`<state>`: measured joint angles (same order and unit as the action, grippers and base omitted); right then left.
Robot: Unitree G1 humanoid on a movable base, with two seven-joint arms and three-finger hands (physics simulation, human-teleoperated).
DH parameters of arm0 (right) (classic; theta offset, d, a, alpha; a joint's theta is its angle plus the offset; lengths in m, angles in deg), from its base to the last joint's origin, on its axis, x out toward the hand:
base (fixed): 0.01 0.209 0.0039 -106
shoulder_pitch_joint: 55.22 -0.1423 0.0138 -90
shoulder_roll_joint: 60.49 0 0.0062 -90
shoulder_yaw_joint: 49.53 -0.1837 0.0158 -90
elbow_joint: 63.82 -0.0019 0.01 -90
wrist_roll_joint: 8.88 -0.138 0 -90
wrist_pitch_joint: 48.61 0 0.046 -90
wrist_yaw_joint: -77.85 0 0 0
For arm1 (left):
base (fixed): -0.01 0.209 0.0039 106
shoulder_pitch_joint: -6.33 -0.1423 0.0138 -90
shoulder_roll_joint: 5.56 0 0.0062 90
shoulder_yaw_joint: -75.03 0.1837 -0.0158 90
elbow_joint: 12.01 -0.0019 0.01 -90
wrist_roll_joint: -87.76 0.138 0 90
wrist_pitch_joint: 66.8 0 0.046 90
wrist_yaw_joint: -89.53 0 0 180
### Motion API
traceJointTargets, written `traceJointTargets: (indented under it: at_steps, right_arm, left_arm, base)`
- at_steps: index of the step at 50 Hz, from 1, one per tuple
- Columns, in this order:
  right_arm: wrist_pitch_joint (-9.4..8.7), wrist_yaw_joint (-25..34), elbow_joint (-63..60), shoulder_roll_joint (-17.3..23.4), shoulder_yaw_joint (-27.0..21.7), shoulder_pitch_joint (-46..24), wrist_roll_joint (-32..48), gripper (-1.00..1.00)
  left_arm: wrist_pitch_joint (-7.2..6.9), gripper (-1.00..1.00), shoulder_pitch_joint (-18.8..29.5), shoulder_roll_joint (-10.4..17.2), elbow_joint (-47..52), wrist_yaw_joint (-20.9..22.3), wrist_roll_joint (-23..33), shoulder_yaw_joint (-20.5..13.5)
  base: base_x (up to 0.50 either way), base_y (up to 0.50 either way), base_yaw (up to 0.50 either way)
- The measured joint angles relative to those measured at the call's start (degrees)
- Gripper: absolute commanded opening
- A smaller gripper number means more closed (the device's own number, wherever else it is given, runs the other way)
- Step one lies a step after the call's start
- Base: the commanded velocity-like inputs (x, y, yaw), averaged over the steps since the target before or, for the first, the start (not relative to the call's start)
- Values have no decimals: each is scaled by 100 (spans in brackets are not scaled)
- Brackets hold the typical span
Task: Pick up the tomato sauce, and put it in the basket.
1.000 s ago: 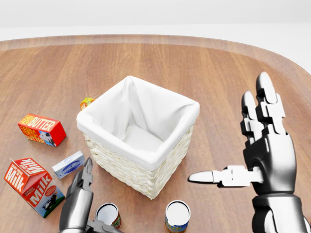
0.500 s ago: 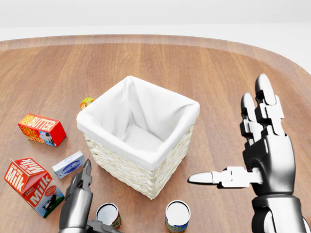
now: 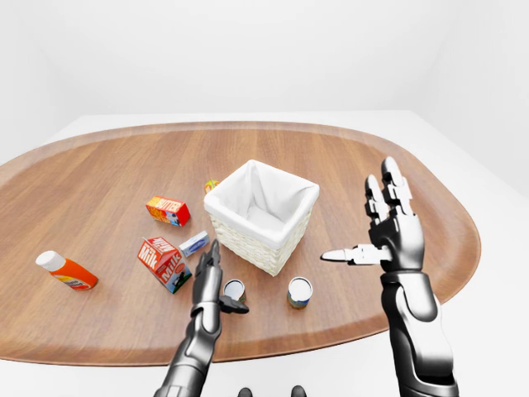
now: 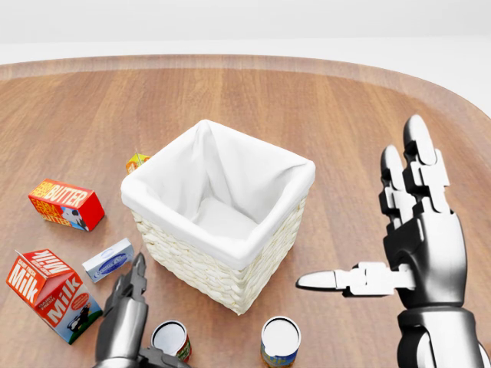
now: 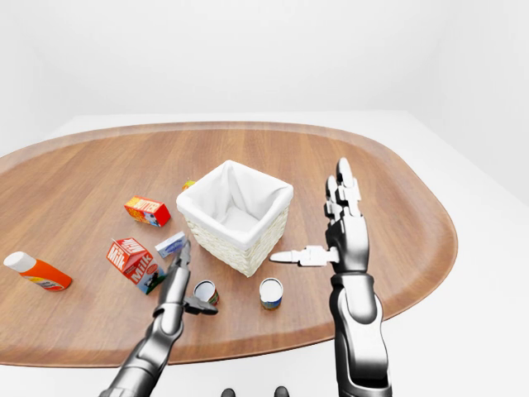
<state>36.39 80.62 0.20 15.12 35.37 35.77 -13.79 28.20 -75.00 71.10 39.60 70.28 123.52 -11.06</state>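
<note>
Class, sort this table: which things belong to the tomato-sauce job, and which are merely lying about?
Job: red-labelled can, likely the tomato sauce; basket; left hand beside that can.
Lying about: milk carton; butter box; second can; orange bottle; small blue-white box.

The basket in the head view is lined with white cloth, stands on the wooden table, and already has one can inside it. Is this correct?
Not fully. The basket is lined with white cloth and stands on the wooden table, but the head view shows it empty. Both cans stand on the table below it, outside.
</note>
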Motion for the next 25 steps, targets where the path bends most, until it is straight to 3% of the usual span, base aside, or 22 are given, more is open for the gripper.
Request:
traceJointTargets:
  at_steps: [25]
  right_arm:
    - [0, 0, -61, 3, -8, 3, -3, 100]
  left_arm:
    - [0, 100, 47, -40, -208, -80, 71, 57]
  base:
    - [0, 0, 0]
